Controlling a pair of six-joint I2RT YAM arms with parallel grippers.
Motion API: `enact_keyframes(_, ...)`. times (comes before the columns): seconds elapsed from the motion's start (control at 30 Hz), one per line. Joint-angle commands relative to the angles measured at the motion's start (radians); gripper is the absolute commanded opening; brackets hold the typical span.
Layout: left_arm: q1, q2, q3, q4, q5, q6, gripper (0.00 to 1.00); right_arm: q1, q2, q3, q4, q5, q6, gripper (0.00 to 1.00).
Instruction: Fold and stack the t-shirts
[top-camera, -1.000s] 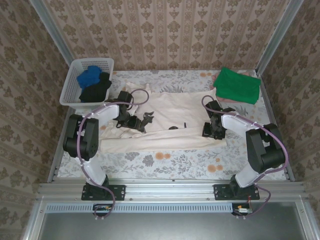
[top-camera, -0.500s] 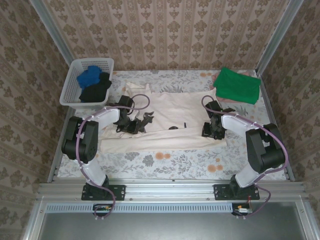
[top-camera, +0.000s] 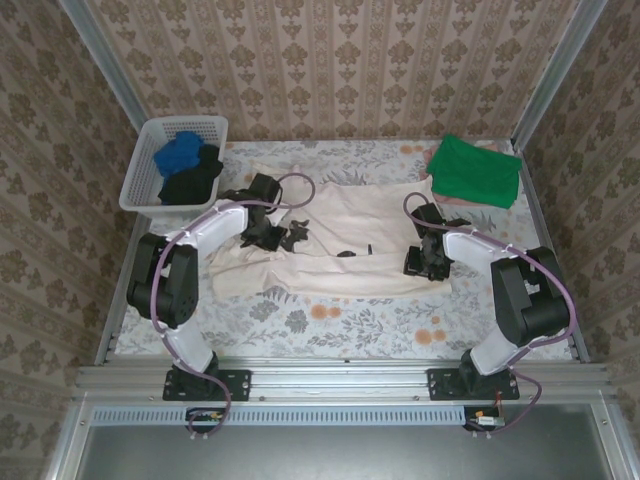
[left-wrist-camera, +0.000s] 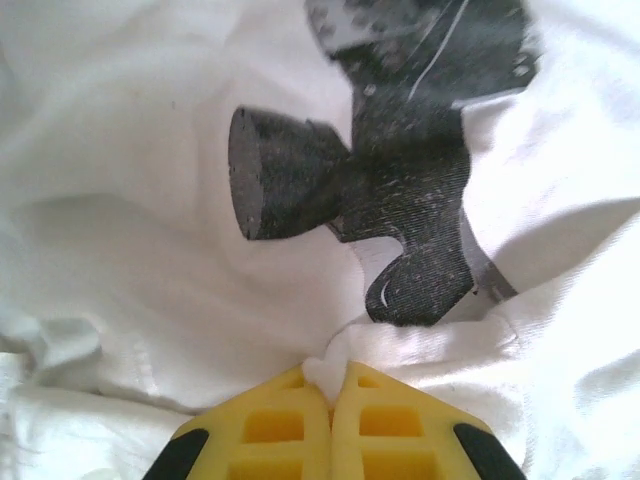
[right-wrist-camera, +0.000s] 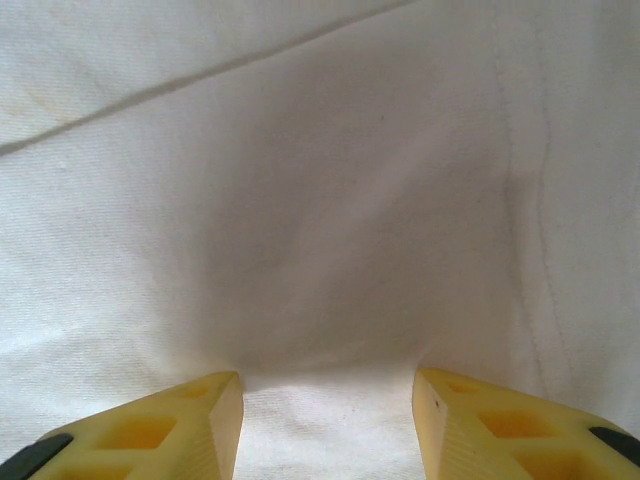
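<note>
Cream t-shirt (top-camera: 350, 215) lies spread across the middle of the flower-patterned table (top-camera: 330, 320). Its long axis runs left to right between the two arms, with the left end rumpled and the right end flatter. The left gripper (top-camera: 275, 237) sits on the shirt's left part, just beside a dark print (left-wrist-camera: 400, 200) on the cloth. Its yellow fingers (left-wrist-camera: 270, 425) are pressed together with a small ridge of cream cloth pinched between them. The right gripper (top-camera: 425, 262) is over the shirt's right end, near the front edge. Its jaws are partly apart, with flat cloth showing between the fingertips (right-wrist-camera: 200, 420) and nothing gripped. Since one end alone is held, the left arm seems the one placed to carry its end along the shirt's length. A folded green t-shirt (top-camera: 472, 170) lies at the far right corner, nearer the right arm. A white basket (top-camera: 140, 185) at the far left holds a blue t-shirt (top-camera: 180, 155) and a black t-shirt (top-camera: 192, 182).
</note>
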Motion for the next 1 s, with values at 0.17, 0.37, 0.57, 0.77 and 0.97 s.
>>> enact_keyframes(0.17, -0.020, 0.089, 0.061, -0.070, -0.069, 0.061, 0.27, -0.006, -0.028, -0.029, 0.015, -0.030, -0.012, 0.50)
enact_keyframes(0.37, 0.047, -0.088, -0.084, 0.065, 0.012, -0.078, 0.57, 0.029, -0.072, 0.014, -0.025, 0.001, -0.015, 0.50)
enact_keyframes(0.57, 0.201, -0.459, -0.416, 0.211, 0.060, -0.312, 1.00, 0.165, -0.134, 0.079, 0.000, 0.081, -0.012, 0.51)
enact_keyframes(0.77, 0.300, -0.638, -0.678, 0.269, 0.100, -0.504, 1.00, 0.328, 0.056, 0.248, 0.045, 0.082, -0.032, 0.53)
enact_keyframes(0.97, 0.371, -0.528, -0.670, 0.210, 0.041, -0.513, 1.00, 0.359, 0.195, 0.322, 0.007, 0.103, -0.025, 0.52)
